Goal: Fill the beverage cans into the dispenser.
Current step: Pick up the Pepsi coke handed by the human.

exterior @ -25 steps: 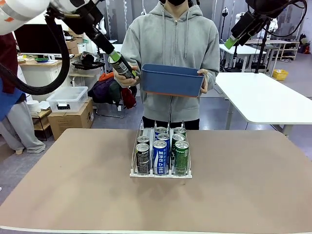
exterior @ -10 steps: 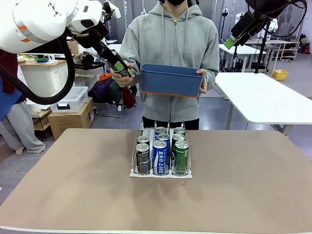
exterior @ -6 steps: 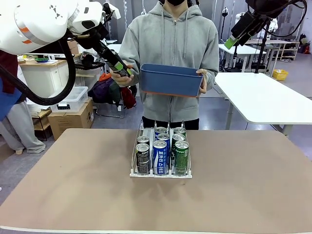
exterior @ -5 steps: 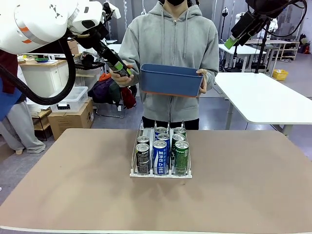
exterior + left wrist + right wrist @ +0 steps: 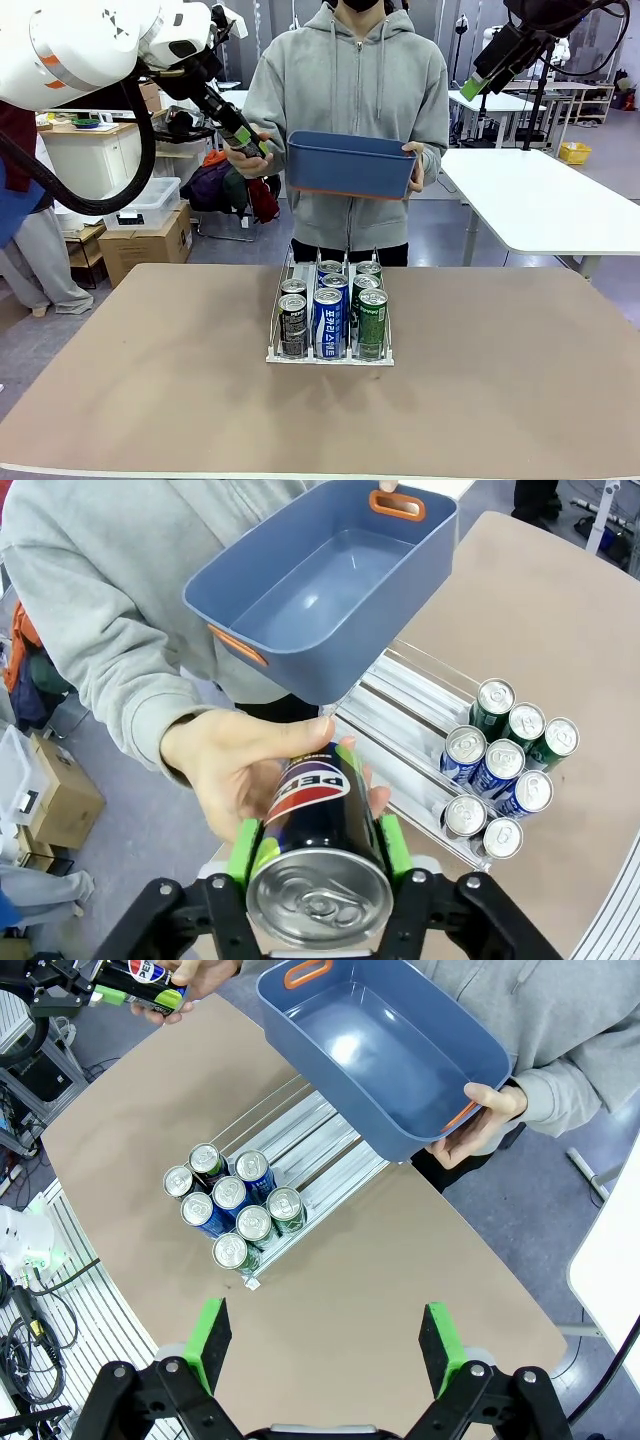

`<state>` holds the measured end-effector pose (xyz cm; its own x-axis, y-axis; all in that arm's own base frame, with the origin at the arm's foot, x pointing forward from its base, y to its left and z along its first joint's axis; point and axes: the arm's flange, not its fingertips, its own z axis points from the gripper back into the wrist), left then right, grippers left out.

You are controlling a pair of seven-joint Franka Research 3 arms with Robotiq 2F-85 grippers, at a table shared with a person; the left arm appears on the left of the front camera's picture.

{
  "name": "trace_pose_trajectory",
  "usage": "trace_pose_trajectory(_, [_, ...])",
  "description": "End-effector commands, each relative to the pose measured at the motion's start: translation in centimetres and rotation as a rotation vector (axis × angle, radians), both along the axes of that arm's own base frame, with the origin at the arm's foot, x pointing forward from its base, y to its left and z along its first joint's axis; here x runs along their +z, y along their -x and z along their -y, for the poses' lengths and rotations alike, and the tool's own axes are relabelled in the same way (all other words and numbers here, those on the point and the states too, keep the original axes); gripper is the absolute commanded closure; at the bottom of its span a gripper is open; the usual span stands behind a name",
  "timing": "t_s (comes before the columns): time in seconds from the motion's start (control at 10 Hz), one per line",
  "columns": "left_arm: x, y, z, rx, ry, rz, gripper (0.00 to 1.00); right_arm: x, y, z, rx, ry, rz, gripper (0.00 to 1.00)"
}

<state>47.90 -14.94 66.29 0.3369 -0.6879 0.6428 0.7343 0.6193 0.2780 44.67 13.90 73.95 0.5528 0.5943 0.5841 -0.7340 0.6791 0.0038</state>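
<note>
My left pincer [image 5: 318, 872] pinches the slim black aluminium can [image 5: 318, 855] in the person's hand [image 5: 240, 770]; next I carry it to the silver three-lane dispenser [image 5: 330, 352], right pincer [image 5: 325, 1342] spread.

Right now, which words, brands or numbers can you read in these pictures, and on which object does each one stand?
"PEPSI", partly covered: on the dark can that the left hand is shut on, with the person's hand also around it.
Korean white lettering on the front blue can in the dispenser: "포카리스웨트".
Print on the front black can and front green can: too blurred to read.
</note>
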Motion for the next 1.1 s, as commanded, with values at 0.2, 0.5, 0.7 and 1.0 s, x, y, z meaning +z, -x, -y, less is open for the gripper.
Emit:
trace_pose_trajectory(0.2, [0.03,0.12,-0.61,0.05,-0.006,-0.034,1.0,0.03,0.14,0.08,0.002,0.002,-0.008,0.0])
trace_pose_trajectory(0.5, [0.3,0.37,-0.92,0.062,0.007,-0.038,1.0,0.03,0.14,0.08,0.002,0.002,-0.008,0.0])
trace_pose_trajectory(0.7, [0.72,0.65,-0.47,0.047,0.035,0.0,1.0,0.03,0.14,0.08,0.002,0.002,-0.008,0.0])
trace_pose_trajectory(1.0, [0.04,0.13,-0.33,0.039,0.011,-0.028,1.0,0.03,0.14,0.08,0.002,0.002,-0.008,0.0])
